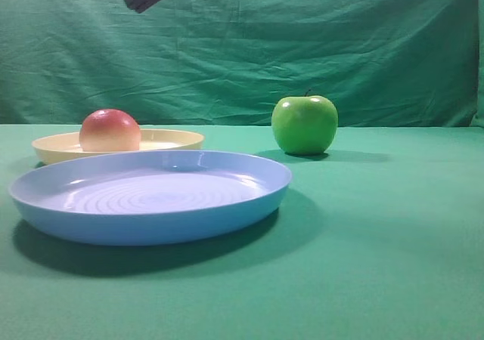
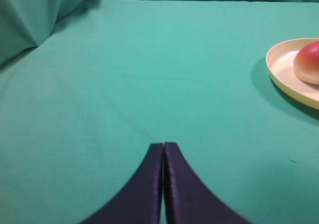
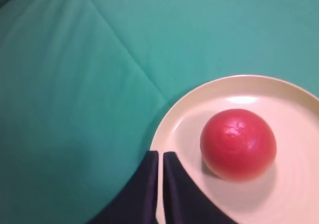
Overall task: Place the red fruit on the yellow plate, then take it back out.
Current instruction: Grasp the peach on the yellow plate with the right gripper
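The red fruit (image 1: 110,131) rests in the yellow plate (image 1: 178,138) at the left, towards the plate's left side. From above, my right gripper (image 3: 160,154) hangs over the plate's near rim (image 3: 169,119), just left of the fruit (image 3: 238,144) and not touching it. A narrow slit shows between its fingers, with nothing in it. Its dark tip (image 1: 140,0) shows at the top edge of the high view, well above the fruit. My left gripper (image 2: 163,145) is shut and empty over bare cloth, with the plate (image 2: 281,59) and fruit (image 2: 309,62) far to its right.
A larger light blue plate (image 1: 151,196) lies in front of the yellow one. A glossy green apple (image 1: 305,125) stands on the green cloth to the right. A green backdrop hangs behind.
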Available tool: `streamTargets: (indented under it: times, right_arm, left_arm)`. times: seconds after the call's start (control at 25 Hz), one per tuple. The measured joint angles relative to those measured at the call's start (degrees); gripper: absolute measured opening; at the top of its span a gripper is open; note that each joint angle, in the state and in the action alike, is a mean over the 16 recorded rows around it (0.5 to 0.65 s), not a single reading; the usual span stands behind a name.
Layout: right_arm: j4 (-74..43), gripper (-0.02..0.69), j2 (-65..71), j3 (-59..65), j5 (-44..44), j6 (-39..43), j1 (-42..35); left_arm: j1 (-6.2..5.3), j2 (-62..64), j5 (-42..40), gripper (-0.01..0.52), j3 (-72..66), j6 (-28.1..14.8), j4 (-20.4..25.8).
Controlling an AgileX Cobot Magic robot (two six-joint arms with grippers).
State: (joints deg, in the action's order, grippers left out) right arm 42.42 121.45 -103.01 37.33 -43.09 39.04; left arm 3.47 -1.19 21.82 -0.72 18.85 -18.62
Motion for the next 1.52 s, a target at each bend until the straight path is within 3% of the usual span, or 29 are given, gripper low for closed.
streamTargets:
  times: [0.48,0.72,0.88,1.04,1.52]
  right_arm:
    - [0.7,0.529,8.5,-3.2,-8.9,-9.4,0.3]
    - [1.7,0.655,12.0,-3.4,-13.2,-10.8,0.4]
    - [2.5,0.637,13.8,-3.6,-15.4,-11.1,0.6]
    - [3.3,0.577,15.1,-3.9,-16.7,-11.2,0.9]
    - [4.2,0.267,16.4,-4.7,-15.8,-11.3,1.3]
  left_arm:
    - [0.0,0.0,0.0,0.0,0.0,0.0,0.0]
    - [0.0,0.0,0.0,0.0,0.0,0.0,0.0]
    - [0.0,0.0,0.0,0.0,0.0,0.0,0.0]
    - [0.0,0.0,0.0,0.0,0.0,0.0,0.0]
    - [0.0,0.0,0.0,0.0,0.0,0.1,0.0]
